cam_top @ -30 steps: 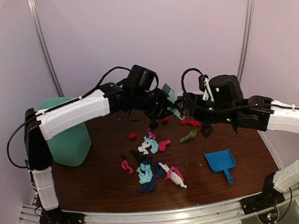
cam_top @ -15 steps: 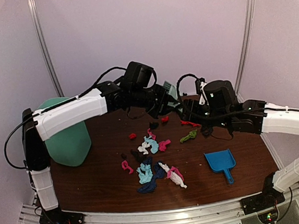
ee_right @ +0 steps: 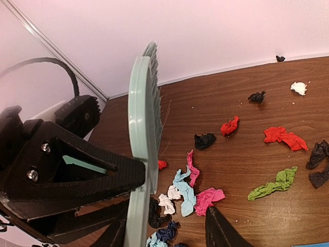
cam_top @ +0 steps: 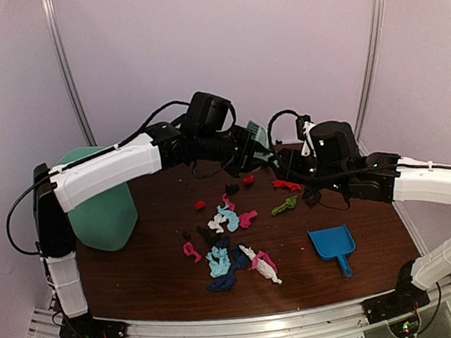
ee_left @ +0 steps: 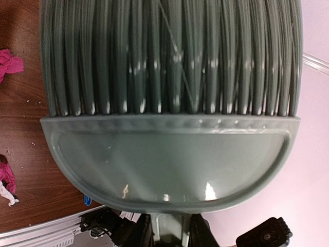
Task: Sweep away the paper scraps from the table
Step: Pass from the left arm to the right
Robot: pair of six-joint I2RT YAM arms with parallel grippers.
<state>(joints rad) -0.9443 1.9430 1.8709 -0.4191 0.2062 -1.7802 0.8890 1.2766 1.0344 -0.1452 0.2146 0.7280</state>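
Observation:
My left gripper (cam_top: 239,148) is shut on the handle of the pale green hand brush (cam_top: 256,137) and holds it above the back middle of the table (cam_top: 156,278). In the left wrist view the brush (ee_left: 169,154) fills the frame, its handle between the fingers of the left gripper (ee_left: 172,231). My right gripper (cam_top: 282,164) is open right beside the brush. In the right wrist view the right gripper (ee_right: 169,226) has the brush's handle just inside its left finger. The paper scraps (cam_top: 228,248) lie scattered mid-table, and also show in the right wrist view (ee_right: 187,190).
A blue dustpan (cam_top: 332,244) lies on the table at the front right. A mint-green bin (cam_top: 103,211) stands at the left edge. More scraps, red (cam_top: 286,184), green (cam_top: 284,206) and black (cam_top: 312,195), lie under the right arm.
My right arm has moved left toward the brush. My left gripper has lifted the brush slightly up and back. The scraps have not moved.

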